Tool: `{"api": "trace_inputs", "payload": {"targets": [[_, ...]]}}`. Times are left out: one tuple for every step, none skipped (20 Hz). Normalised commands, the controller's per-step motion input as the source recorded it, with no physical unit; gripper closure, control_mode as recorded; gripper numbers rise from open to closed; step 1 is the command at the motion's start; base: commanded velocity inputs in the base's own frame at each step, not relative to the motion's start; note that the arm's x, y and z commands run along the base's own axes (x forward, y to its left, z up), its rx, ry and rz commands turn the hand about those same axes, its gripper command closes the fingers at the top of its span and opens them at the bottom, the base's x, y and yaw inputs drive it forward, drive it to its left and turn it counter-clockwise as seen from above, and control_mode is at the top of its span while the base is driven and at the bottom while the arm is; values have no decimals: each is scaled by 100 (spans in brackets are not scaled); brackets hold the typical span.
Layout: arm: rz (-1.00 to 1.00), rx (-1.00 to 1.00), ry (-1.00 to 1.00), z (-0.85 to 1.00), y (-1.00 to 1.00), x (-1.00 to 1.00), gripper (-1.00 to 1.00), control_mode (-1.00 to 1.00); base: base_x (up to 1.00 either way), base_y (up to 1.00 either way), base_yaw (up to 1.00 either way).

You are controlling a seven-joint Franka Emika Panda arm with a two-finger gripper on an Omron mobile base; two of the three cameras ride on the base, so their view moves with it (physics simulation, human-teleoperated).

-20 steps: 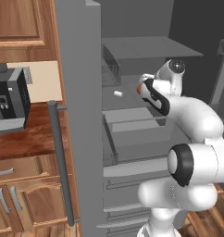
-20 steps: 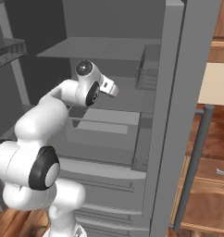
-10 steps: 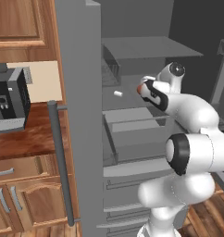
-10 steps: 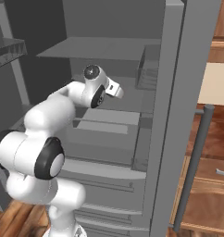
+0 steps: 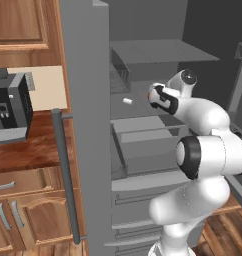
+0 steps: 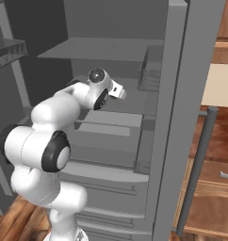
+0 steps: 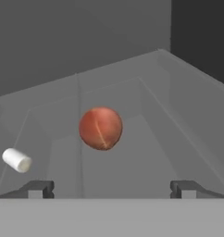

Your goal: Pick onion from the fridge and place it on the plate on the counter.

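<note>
Onion (image 7: 101,128) sits on a grey shelf inside the fridge (image 5: 85,125), straight ahead of the pincer (image 7: 111,189) and centred between its two dark fingertips (image 7: 38,189), which stand wide apart with nothing between them. The reddish-brown ball is apart from both tips, a little further in along the shelf. In the left base view a sliver of it (image 5: 150,96) shows just past the wrist, where the white arm (image 5: 203,150) reaches into the open compartment. To the onion's left in the hand view lies a small white stub (image 7: 16,160) (the same pale piece shows on the shelf in the left base view (image 5: 127,101)), well apart from the onion. Below the shelf are closed grey drawers (image 6: 101,141). Further out, the fridge's long bar handle (image 5: 65,175) runs down its front, and beyond it the dark wood worktop (image 5: 23,152) carries a grey and black coffee machine over brown cabinets (image 5: 28,215).
</note>
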Motion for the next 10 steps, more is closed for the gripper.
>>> {"api": "trace_inputs", "payload": {"targets": [[4,0,0,-11,0,25,-100,-100,0,0,0],[4,0,0,-11,0,25,-100,-100,0,0,0],[4,0,0,-14,0,24,-100,-100,0,0,0],[4,0,0,-11,0,25,-100,-100,0,0,0],[4,0,0,-9,0,29,-100,-100,0,0,0],[4,0,0,-8,0,30,-100,-100,0,0,0],[4,0,0,-5,0,30,-100,-100,0,0,0],[4,0,0,-4,0,29,-100,-100,0,0,0],[3,0,0,-5,0,24,-100,-100,0,0,0],[3,0,0,-7,0,24,-100,-100,0,0,0]]}}
